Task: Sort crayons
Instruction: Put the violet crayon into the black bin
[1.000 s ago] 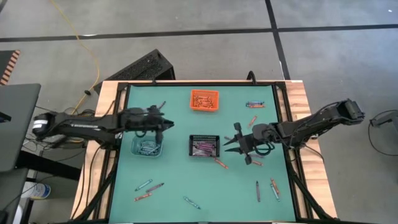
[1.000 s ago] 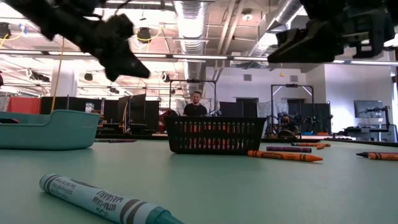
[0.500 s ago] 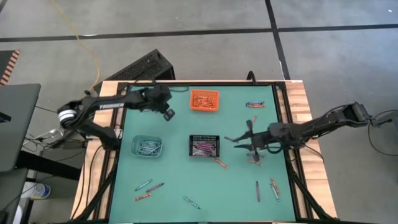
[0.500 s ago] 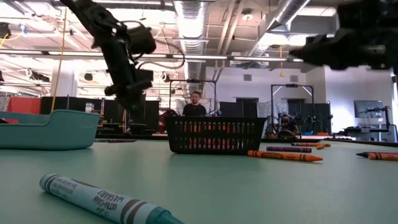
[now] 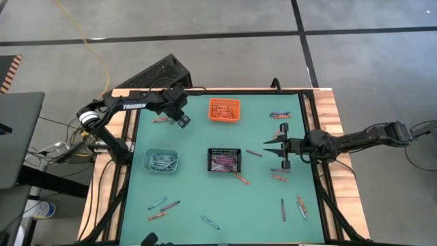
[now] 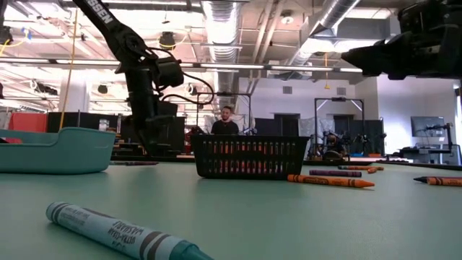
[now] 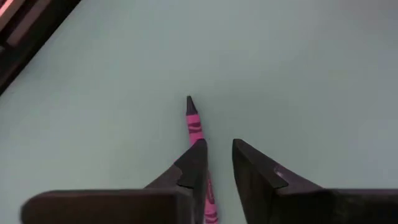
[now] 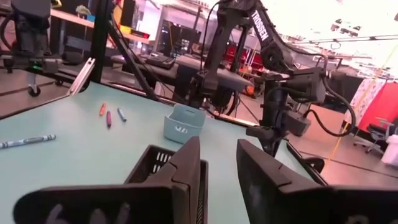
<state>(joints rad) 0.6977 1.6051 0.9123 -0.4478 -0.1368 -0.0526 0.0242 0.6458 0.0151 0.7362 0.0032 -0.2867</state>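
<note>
Looking down past my left gripper, I saw its fingers slightly apart over a pink crayon lying on the green table near the far-left corner, a detail the overhead view hid under my wrist. My right gripper hung to the right of the black bin, fingers parted and empty. Loose crayons lay scattered on the mat, and a person sat in the workshop behind.

left gripper swung off the teal bin to a pink crayon by its fingertips; right gripper pulled back from the black bin
</note>
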